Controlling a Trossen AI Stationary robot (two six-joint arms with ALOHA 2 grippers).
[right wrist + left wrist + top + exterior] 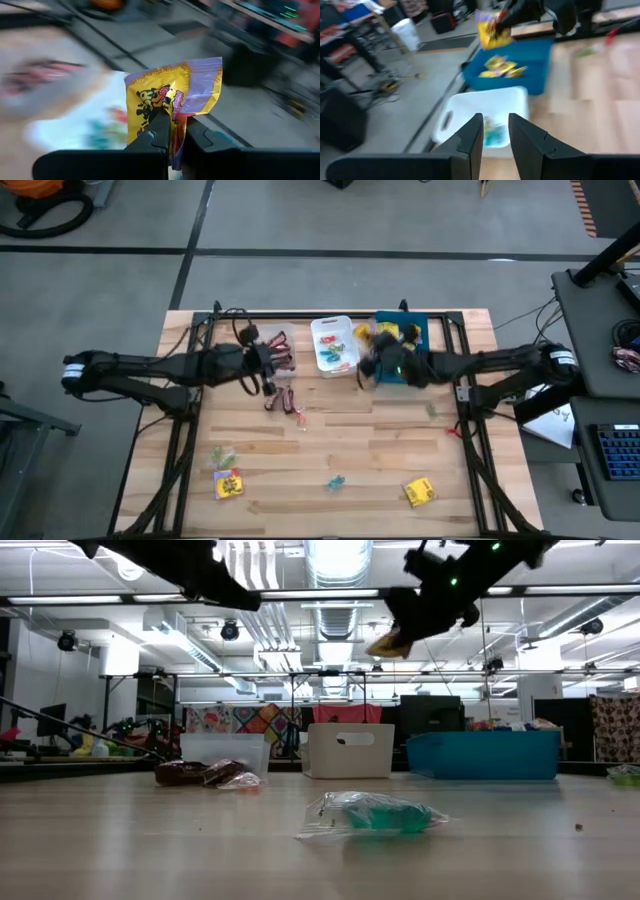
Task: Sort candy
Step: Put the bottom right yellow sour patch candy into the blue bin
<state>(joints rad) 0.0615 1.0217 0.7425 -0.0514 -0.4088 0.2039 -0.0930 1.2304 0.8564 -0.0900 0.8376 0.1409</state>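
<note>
My right gripper (172,131) is shut on a yellow candy packet (165,97) with red marks and a purple edge, raised high over the white tray (333,343) and blue tray (420,330). The low view shows that packet (390,641) far above the table. My left gripper (495,131) stands open with nothing between its fingers, in the air near the clear tray (280,350). Loose candy lies flat on the table: dark red bars (283,400), two yellow packets (228,483) (419,492), a teal piece (335,483) and green pieces (222,455). My right gripper pinches the yellow packet's lower end (167,116) between its two fingers. The fingers reach nearly level from the table's right side. The packet stands up past the fingertips, a little crumpled, lifted clear of the table and trays.
The three trays stand in a row at the table's far edge; the blue one holds several yellow packets (500,67), the white one teal and red pieces (330,350). A black frame rail (330,317) runs around the table. Bare wood lies in the middle.
</note>
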